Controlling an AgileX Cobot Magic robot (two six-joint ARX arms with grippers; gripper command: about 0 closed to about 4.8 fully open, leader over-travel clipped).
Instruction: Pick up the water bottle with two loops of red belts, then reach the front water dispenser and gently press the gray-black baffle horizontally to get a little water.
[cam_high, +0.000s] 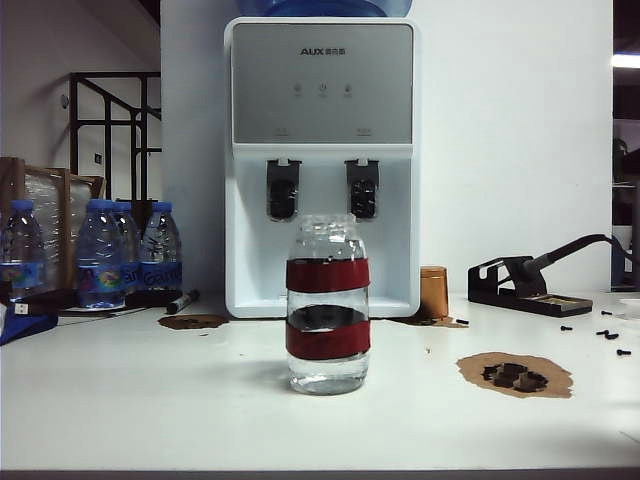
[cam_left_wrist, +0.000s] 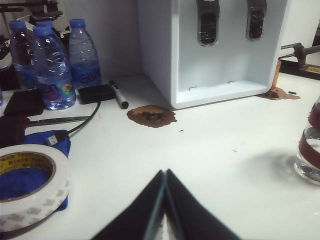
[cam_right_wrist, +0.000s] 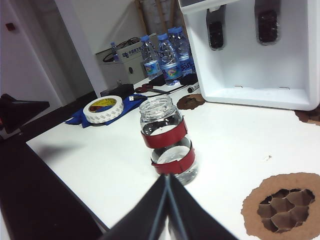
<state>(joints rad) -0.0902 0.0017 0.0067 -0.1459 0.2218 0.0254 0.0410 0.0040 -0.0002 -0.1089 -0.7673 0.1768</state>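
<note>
- The water bottle (cam_high: 327, 303) stands upright and uncapped on the white tabletop (cam_high: 150, 400), about midway between the tabletop's left and right edges and toward its front edge; two dark red bands wrap its clear body, and a little water sits at its bottom.
- In the right wrist view the same water bottle (cam_right_wrist: 167, 142) stands just beyond the tips of the right claw (cam_right_wrist: 167, 184), apart from them.
- The right claw is closed, its two black fingers pressed tip to tip with nothing between them, low near the tabletop's front edge.
- The left claw (cam_left_wrist: 165, 174) is likewise shut tight and empty, hanging over bare tabletop; the water bottle (cam_left_wrist: 310, 150) shows only at the edge of its view, well apart from it.
- Behind the bottle, the water dispenser (cam_high: 322, 165) stands at the tabletop's back edge, white with a grey upper panel and two dark tap levers (cam_high: 283, 190) side by side in its recess.
- A small amber cup (cam_high: 433, 291) stands just beside the dispenser's right side.
- Four blue-capped bottles (cam_high: 110, 252) cluster at the back left corner, with a black marker (cam_high: 182, 300) lying near them.
- A roll of white tape (cam_left_wrist: 27, 185) rests on a blue cloth (cam_left_wrist: 37, 150) near the tabletop's left edge.
- A brown patch with dark pieces (cam_high: 515, 375) lies toward the right edge, and a black tool stand (cam_high: 525, 285) sits at the back right.
</note>
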